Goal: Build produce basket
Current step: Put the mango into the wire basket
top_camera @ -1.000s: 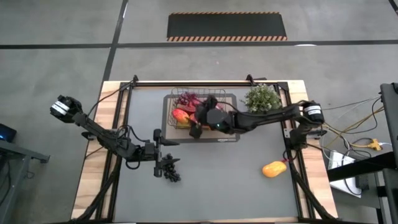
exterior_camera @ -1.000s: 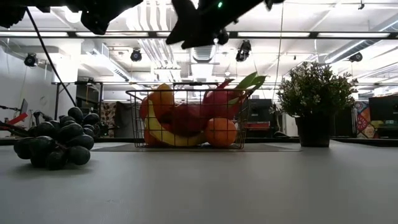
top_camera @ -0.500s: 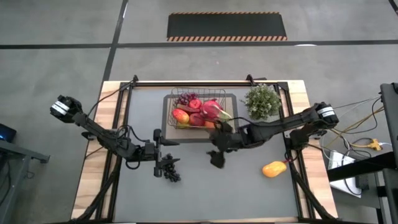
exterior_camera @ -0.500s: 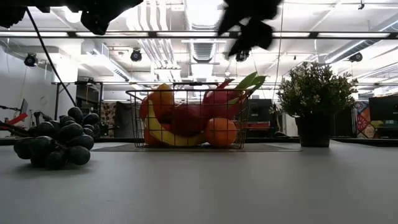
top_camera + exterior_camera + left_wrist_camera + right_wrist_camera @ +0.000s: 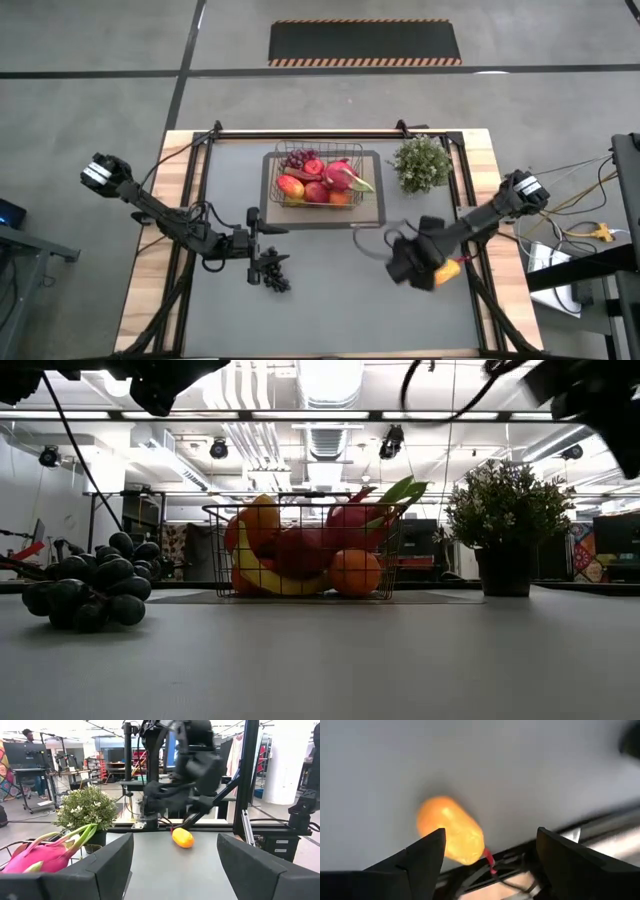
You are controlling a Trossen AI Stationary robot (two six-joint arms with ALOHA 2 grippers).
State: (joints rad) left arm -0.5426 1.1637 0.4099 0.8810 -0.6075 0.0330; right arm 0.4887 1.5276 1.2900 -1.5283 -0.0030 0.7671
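Our right gripper [image 5: 487, 851] hangs over the mango [image 5: 451, 836], fingers apart.

We judge the mango light, smooth and slippery, best pinched across its middle; it lies near the table's right edge, well apart from the basket [image 5: 322, 181]. Left gripper [image 5: 252, 243], open, waits beside the grapes [image 5: 275, 276].

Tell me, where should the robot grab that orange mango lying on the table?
Probably across its plump middle, coming straight down from above. The mango lies flat on its side on the grey table near the right edge, so its rounded flanks face outward. The right hand hovers open right over it; a rail beside it crowds a sideways approach.
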